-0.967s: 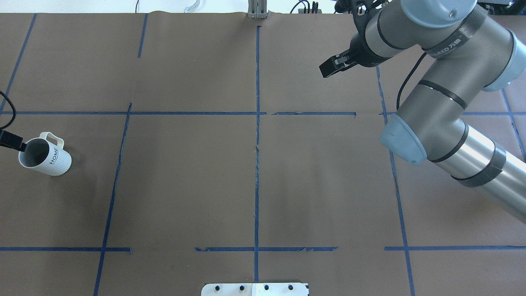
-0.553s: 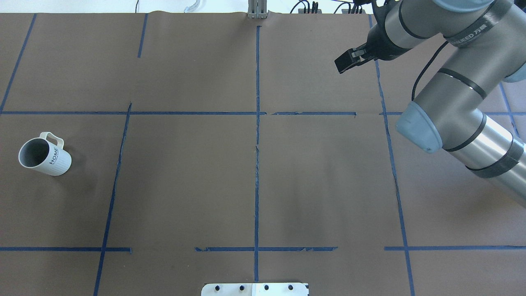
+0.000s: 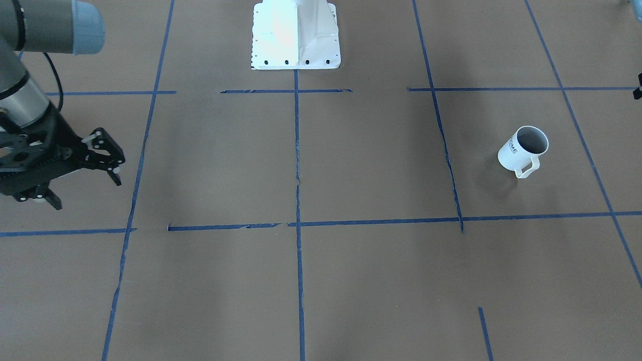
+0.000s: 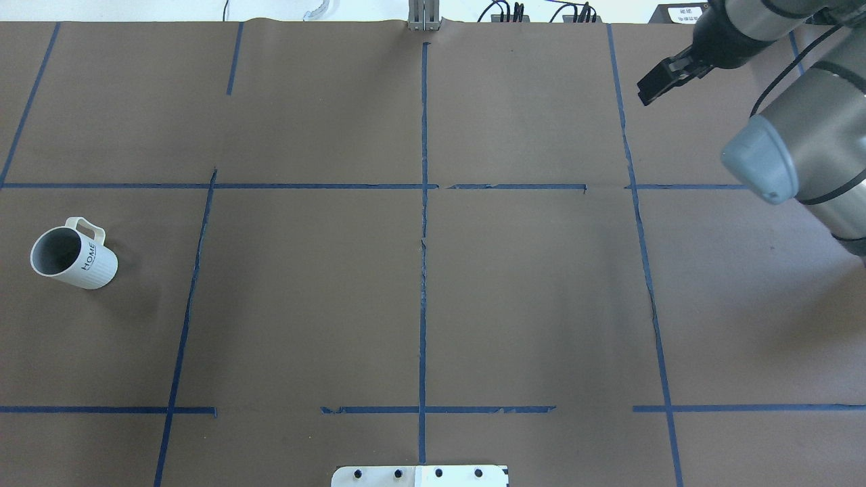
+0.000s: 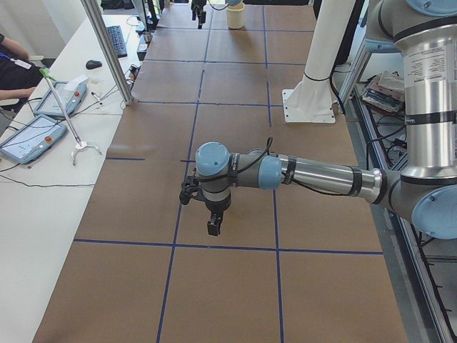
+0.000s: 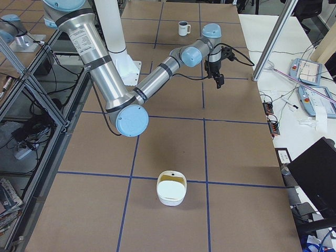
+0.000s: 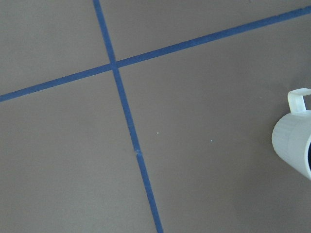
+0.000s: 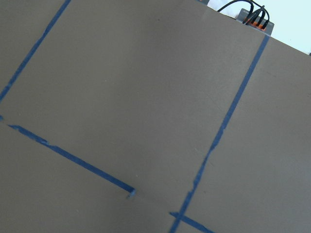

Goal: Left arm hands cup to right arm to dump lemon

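While the cup (image 4: 74, 253) stands upright on the brown table (image 4: 304, 304) at the middle left of the overhead view, no arm is touching it. Its handle points toward the top of that frame, dark "HOME" lettering shows on its side, and it sits left of a blue tape line (image 4: 192, 291). The left wrist view catches only its ribbed side and handle at the right edge.

The right arm (image 4: 805, 149) comes in at the upper right of the overhead view. The right gripper (image 3: 88, 193) shows at the left edge of the front-facing view, above the table, its two fingers spread wide with nothing between them. It is well apart from the cup, which is on the opposite side of the frame.

The left arm (image 5: 321, 171) stretches across the middle of the left-side view with the left gripper (image 5: 203, 214) pointing down at the table. I cannot tell whether that one is open or closed.

A white tub (image 6: 171, 194) sits low in the right-side view.
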Available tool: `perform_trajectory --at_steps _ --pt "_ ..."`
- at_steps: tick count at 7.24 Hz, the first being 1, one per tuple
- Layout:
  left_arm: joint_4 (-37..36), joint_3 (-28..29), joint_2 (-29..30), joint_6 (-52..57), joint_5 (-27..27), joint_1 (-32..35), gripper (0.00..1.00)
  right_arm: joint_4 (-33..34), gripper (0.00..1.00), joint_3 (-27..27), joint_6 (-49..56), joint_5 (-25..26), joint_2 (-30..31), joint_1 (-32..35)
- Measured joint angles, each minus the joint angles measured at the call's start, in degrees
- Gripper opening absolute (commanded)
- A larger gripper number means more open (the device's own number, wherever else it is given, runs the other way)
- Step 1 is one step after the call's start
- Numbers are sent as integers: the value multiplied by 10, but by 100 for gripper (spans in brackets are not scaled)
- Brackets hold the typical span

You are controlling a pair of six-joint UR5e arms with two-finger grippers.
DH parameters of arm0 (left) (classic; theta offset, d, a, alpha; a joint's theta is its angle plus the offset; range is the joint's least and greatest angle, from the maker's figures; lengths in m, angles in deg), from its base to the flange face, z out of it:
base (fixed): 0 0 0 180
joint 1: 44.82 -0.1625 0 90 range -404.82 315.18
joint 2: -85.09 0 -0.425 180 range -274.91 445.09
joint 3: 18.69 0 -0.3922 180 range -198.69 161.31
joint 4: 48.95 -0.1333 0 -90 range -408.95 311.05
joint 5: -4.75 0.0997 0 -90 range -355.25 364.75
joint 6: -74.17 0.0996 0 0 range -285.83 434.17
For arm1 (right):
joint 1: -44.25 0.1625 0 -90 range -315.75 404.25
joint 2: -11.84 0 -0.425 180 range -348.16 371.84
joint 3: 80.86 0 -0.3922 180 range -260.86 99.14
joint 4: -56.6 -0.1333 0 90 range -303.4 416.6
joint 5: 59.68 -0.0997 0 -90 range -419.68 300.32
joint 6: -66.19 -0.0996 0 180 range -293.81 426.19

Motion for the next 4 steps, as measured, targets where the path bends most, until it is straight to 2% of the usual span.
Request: perform_trajectory --at_steps 2,4 --pt "-1 0 -8 10 -9 14 100 0 100 22 64 -48 120 53" --pt "0 -1 -9 11 -10 16 100 -3 100 44 93 -57 219 99"
